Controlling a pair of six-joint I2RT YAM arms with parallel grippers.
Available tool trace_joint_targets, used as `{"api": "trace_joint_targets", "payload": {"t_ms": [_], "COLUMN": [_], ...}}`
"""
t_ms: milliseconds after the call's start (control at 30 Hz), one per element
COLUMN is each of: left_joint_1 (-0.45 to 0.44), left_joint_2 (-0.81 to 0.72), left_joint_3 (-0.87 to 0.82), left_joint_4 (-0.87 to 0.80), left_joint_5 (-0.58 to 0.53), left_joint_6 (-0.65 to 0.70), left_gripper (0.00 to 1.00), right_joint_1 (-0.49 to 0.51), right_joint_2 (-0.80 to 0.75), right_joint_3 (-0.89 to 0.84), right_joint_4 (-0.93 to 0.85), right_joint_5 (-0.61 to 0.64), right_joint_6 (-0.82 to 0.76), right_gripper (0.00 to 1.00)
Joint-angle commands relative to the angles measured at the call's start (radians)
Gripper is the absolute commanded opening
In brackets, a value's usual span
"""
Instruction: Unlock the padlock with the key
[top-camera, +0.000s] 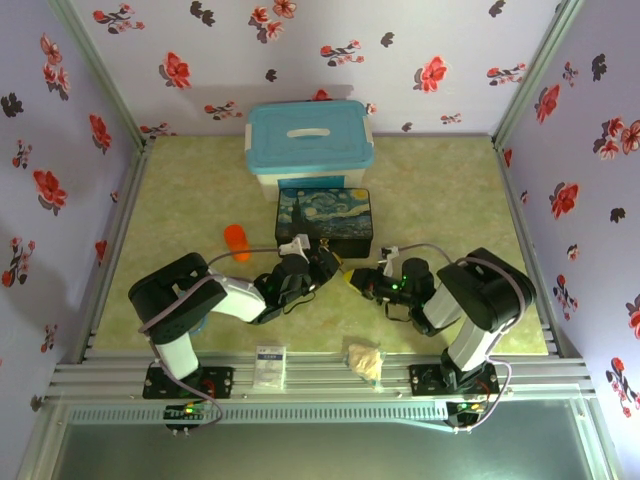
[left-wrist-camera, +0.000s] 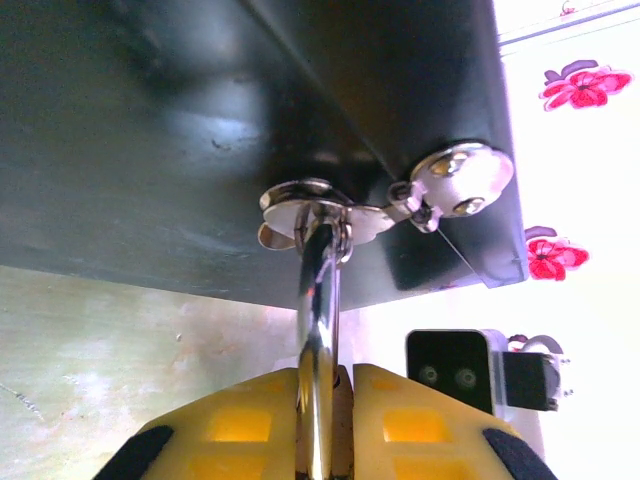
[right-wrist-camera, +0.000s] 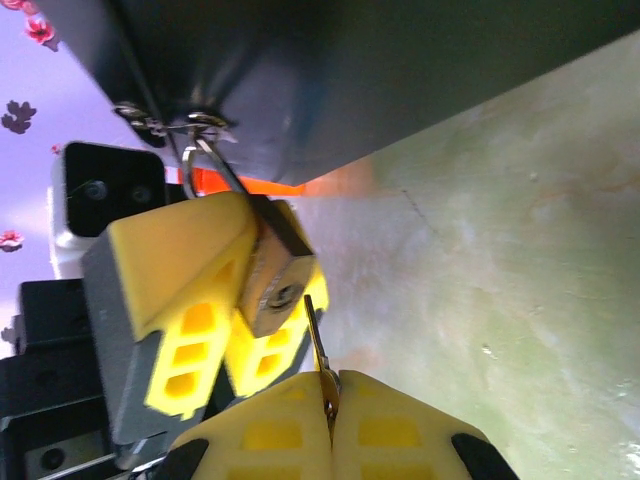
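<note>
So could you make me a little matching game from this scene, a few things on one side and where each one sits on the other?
Things:
1. padlock
2. key
3. orange cylinder
4. blue-lidded tub

Places:
a. just beyond the painted box, toward the far wall
b. clamped in the left gripper
c. pinched in the right gripper
d. lying on the table, left of the painted box

Pairs: 1-b, 2-c, 3-d, 4-a.
</note>
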Motion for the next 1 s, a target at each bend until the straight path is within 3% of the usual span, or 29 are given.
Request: {"api": "trace_joint_targets", "payload": {"t_ms": [0,267,533,967], "left_joint_1": [0.007,0.007,-0.002,-0.019], "left_joint_2": [0.014,0.01,0.017,0.024], "left_joint_3": [-0.001,0.001,-0.001,0.003], "left_joint_4": [0.096,0.099,0.137,0.161], "left_joint_5": [0.003,0.008,0.015,0.04], "left_joint_6": [-0.01,-0.015,-0.037,-0.076], "left_gripper": [0.0,0.0,0.0,0.0], "right_joint_1": [0.007,0.006,0.004,-0.027], "right_joint_2": [-0.058,-0.132,-0.141,-0.036], "right_joint_3": [-0.003,0.035,0.068,0.056], "right_joint_4": [-0.025,-0.157,-0.174,0.057], "right_joint_5": [0.016,0.026,0.035,0.022], "right_joint_6": [-0.031,-0.082,-0.066,0.024], "right_gripper": [0.0,0.0,0.0,0.0]}}
